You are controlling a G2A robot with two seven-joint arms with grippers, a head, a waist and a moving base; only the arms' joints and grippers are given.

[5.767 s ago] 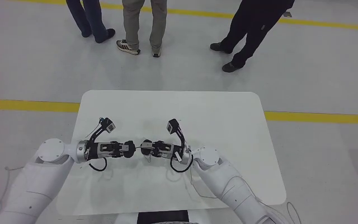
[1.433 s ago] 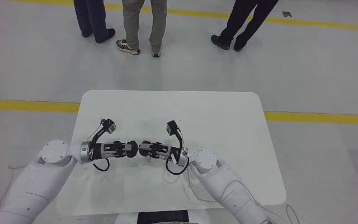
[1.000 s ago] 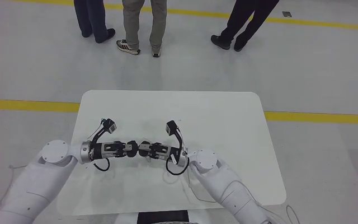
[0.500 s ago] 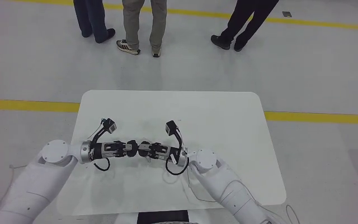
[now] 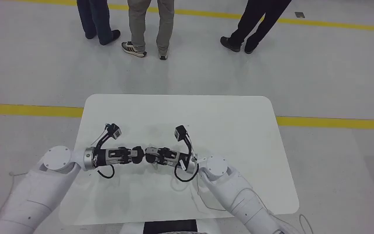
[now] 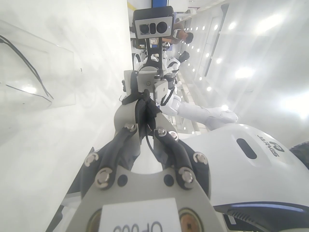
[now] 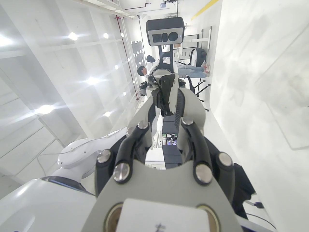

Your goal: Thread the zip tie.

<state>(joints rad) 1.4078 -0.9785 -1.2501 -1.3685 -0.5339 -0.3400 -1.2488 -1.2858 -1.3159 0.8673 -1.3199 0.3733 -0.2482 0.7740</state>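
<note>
End effectors are meeting tip to tip over the near-left part of the white, round-cornered worktop [image 5: 234, 128]. In the top view the left end effector [image 5: 140, 155] is pointing right and the right end effector [image 5: 149, 155] is pointing left, so both arms are lying along one left-right line just above the surface. At that height the tie itself is too fine to make out between them.

The left wrist view is giving the close detail. The left end effector [image 6: 144, 108] is pinching a thin black zip tie [image 6: 147, 140] at its fingertips [image 6: 141, 112], which are pressing together. A short stretch of the tie is trailing back between the fingers toward the palm with a slight curve. Its long axis is therefore following the end effector's own line, roughly left-right across the worktop, with the loose end pointing left toward the wrist. Just beyond the pinch the right end effector [image 6: 144, 85] is facing it head-on. A clear plastic sheet [image 6: 60, 73] is lying flat on the worktop in that view, with spare black ties [image 6: 39, 82] resting on it.

From the right wrist view, the right end effector [image 7: 167, 102] is pointing straight at the left end effector [image 7: 164, 85]. Whether it is open or closed I cannot tell.
</note>
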